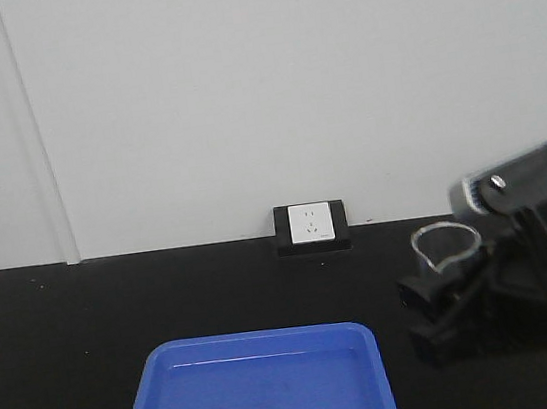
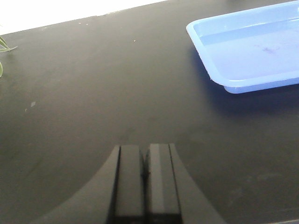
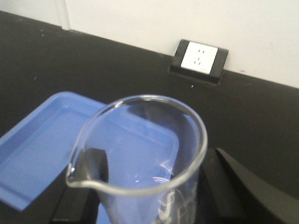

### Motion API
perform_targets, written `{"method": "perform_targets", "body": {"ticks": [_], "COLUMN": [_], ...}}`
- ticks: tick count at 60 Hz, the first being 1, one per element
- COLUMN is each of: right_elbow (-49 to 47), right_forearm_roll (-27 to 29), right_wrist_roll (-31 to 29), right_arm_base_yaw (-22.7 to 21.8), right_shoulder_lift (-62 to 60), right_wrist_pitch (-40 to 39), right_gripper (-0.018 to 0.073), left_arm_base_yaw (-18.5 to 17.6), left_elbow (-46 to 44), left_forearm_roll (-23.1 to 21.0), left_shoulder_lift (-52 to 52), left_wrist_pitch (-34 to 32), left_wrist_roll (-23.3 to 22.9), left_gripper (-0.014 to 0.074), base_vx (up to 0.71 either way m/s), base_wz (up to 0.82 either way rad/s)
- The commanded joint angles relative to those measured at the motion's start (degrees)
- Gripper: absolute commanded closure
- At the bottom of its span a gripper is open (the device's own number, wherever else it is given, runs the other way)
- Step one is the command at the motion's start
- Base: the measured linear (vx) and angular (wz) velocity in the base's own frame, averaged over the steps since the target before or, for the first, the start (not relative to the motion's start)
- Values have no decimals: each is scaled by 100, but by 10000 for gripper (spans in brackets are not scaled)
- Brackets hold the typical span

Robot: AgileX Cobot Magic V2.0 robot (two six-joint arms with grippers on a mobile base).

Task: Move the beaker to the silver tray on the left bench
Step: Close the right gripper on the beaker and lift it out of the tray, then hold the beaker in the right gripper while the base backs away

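The beaker [image 1: 447, 245] is small, clear glass, with a pouring spout on its rim. My right gripper [image 1: 432, 317] is shut on it at the right of the black bench, to the right of the blue tray. In the right wrist view the beaker [image 3: 140, 154] stands between the two black fingers [image 3: 93, 168] of my right gripper [image 3: 149, 186], spout towards the camera. My left gripper [image 2: 145, 161] is shut and empty, low over bare black bench. The silver tray is out of view.
A bright blue plastic tray [image 1: 259, 398] lies at the front centre of the bench, also in the left wrist view [image 2: 252, 51] and right wrist view [image 3: 37, 149]. A wall outlet [image 1: 311, 226] sits at the back. Green leaves [image 2: 4, 44] show at the left edge.
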Motion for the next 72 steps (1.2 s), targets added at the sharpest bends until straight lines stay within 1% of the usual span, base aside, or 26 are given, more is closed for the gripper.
{"method": "perform_targets", "body": {"ticks": [1,14,21,26,32,43,72], "right_elbow": [636,2208,2782,2995,3104,3104,3104], "right_forearm_roll": [-156,-176,-182,-219,-353,-341,-341], "right_wrist_roll": [163,248,248,222,222,222,222], "right_arm_base_yaw": [-39,-39,-39,-39,-39,-39,-39], "right_shoulder_lift": [-769,-2465,-3173,-3469,-3644,-3650,-3650], "right_wrist_pitch": [-734,-756,-751,-751,-744,-626,-626], "right_gripper": [571,571,571,571,571,571,571], "left_arm_base_yaw": [-20,-20,-20,-20,-20,-20,-20], "left_elbow": [114,114,114,114,114,114,114], "left_forearm_roll": [-3,-3,-3,-3,-3,-3,-3], "left_shoulder_lift": [-40,-40,-40,-40,-40,-40,-40], "left_wrist_pitch": [-474,-474,-474,-474,-474,-474,-474], "left_wrist_roll": [-11,-11,-11,-11,-11,-11,-11], "left_gripper": [595,595,595,595,595,595,595], "base_vx": [0,0,0,0,0,0,0], "base_wz": [0,0,0,0,0,0,0]}}
